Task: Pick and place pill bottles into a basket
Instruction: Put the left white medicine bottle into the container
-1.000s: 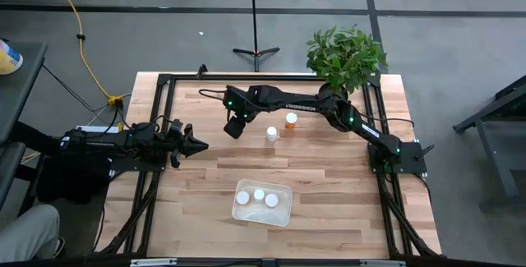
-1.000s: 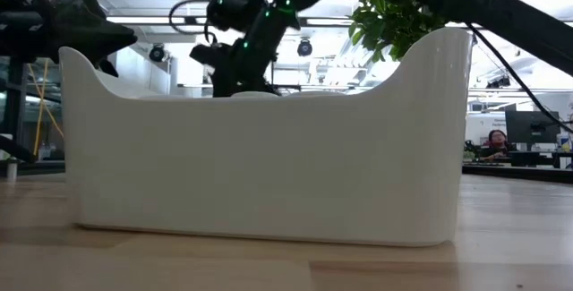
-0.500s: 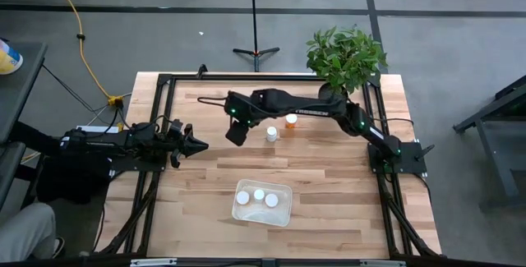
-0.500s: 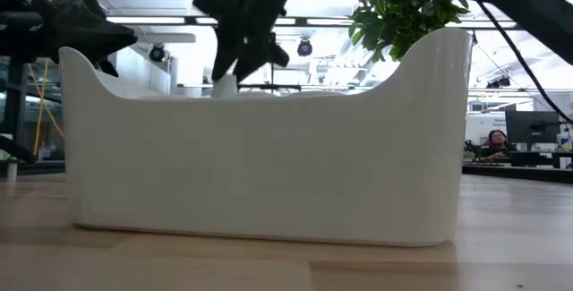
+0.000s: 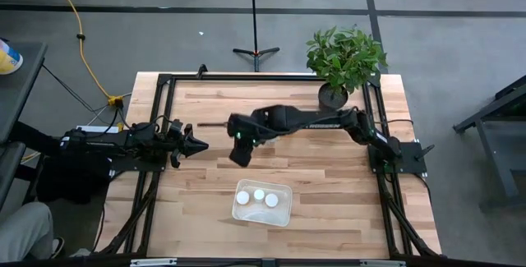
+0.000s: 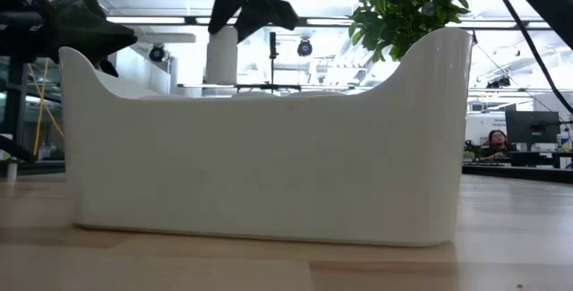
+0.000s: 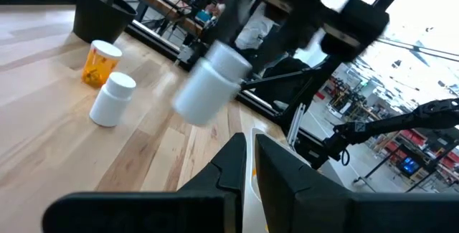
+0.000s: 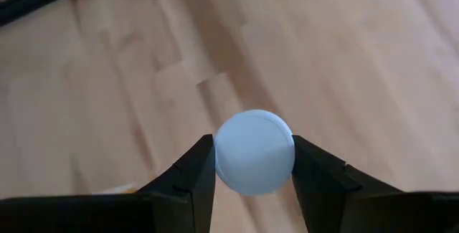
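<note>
Right claw (image 8: 254, 163): mid-frame in the high view, above the counter (image 5: 329, 177), partly open, both fingers clamped on one white pill bottle (image 8: 254, 150). Left claw (image 5: 197, 145): left-centre, fingers together, empty.

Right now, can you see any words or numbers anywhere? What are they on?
No text can be read in any view.
Held bottle: plain white cap, no writing shows.
Orange bottle: anything on its side is too blurred to read.
Basket: plain white wall, no writing.
</note>
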Robot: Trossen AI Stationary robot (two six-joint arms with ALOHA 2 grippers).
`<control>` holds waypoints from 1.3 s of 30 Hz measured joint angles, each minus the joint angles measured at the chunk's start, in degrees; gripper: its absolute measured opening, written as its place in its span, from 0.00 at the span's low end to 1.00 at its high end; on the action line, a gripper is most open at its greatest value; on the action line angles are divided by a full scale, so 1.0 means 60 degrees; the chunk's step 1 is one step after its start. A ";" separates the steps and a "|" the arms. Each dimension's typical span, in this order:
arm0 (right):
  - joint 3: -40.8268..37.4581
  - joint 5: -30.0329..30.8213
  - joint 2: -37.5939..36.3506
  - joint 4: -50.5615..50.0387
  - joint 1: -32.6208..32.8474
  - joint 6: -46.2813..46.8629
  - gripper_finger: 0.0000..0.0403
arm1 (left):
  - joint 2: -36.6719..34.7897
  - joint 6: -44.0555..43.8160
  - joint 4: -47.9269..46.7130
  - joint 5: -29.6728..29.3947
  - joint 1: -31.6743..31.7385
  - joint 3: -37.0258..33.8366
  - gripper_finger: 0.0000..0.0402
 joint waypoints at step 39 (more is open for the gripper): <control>-0.0146 0.0488 0.0250 -0.0335 0.3210 0.4000 0.35 | 0.0000 0.0320 -0.0007 -0.0015 0.0003 0.0002 0.17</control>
